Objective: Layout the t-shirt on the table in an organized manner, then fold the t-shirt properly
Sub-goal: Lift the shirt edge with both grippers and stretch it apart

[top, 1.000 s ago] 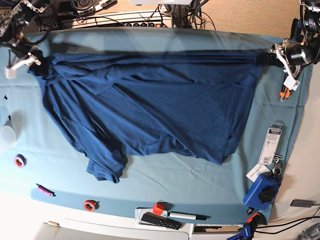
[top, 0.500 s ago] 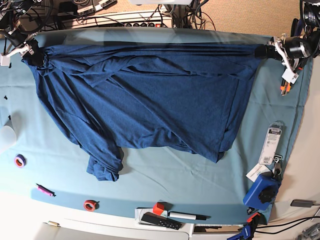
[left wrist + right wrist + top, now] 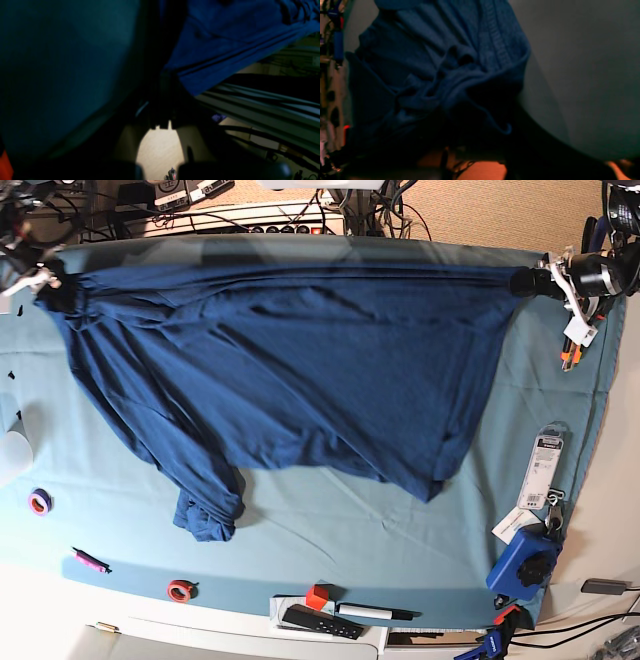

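The left gripper [image 3: 530, 283], at about 2 o'clock in the base view, is pressed together on a bunched corner of the t-shirt [image 3: 300, 370], its arm reaching steeply down from the worktop's right edge. The right gripper [image 3: 52, 288], at about 10 o'clock, pinches the opposite corner; its wrist view shows gathered folds of fabric [image 3: 440, 75] crowding the jaws. Between the two grippers the shirt's far edge is stretched into a taut, nearly straight line along the back of the worktop [image 3: 330, 530]. The rest of the garment hangs toward 6 o'clock over the teal cloth, one sleeve crumpled near 7 o'clock and a hem corner pointing toward 5 o'clock.
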`<action>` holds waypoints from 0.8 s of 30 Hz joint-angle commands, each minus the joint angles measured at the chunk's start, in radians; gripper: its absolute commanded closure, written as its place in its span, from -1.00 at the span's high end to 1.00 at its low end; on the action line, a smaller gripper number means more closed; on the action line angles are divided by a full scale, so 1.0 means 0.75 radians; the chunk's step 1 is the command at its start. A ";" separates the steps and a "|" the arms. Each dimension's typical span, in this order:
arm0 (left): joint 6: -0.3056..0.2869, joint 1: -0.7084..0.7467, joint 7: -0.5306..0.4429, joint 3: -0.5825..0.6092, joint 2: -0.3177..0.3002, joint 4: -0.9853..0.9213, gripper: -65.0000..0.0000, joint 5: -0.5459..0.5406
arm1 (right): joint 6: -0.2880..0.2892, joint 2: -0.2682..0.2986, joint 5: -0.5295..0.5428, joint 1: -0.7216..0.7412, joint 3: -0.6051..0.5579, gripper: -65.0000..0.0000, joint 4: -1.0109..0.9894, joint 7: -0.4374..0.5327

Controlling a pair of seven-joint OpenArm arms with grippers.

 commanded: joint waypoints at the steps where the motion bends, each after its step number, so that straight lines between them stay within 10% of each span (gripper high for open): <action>1: -0.001 0.001 -0.001 -0.014 -0.037 0.018 -1.00 -0.008 | 0.004 0.039 0.023 -0.009 0.013 -1.00 0.024 0.033; 12: -0.054 0.001 -0.016 -0.014 -0.036 0.018 -1.00 -0.009 | 0.005 0.038 0.022 -0.008 0.013 -1.00 0.024 0.033; 17: -0.069 0.001 -0.017 -0.014 -0.036 0.018 -0.37 -0.014 | 0.020 0.038 0.023 -0.009 0.013 -1.00 0.024 0.033; 24: -0.070 0.000 -0.021 -0.014 -0.036 0.018 -0.37 -0.014 | 0.058 0.038 0.023 -0.008 0.013 -0.50 0.024 0.033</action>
